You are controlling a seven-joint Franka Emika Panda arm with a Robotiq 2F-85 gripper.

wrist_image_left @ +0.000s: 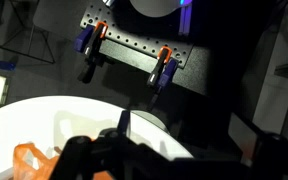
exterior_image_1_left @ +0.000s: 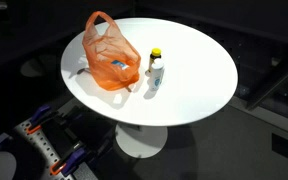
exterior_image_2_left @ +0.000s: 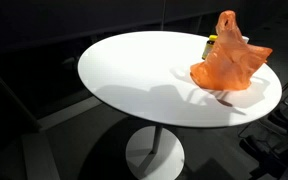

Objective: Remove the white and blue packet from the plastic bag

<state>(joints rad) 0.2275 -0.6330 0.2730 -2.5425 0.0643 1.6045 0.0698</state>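
Observation:
An orange plastic bag (exterior_image_1_left: 109,55) stands on the round white table (exterior_image_1_left: 194,70), its handles up. The white and blue packet (exterior_image_1_left: 117,68) shows through the bag's side, low inside it. In an exterior view the bag (exterior_image_2_left: 229,62) sits near the table's edge and hides the packet. The arm barely shows in the exterior views. In the wrist view my gripper (wrist_image_left: 184,135) is open and empty, dark fingers spread above the table edge (wrist_image_left: 84,115). A corner of the bag (wrist_image_left: 29,160) shows at the lower left, away from the fingers.
A small dark bottle with a yellow cap (exterior_image_1_left: 155,70) stands right beside the bag; it peeks out behind the bag in an exterior view (exterior_image_2_left: 211,43). A perforated mounting plate with orange-and-blue clamps (wrist_image_left: 129,55) lies below the table edge. The surroundings are dark.

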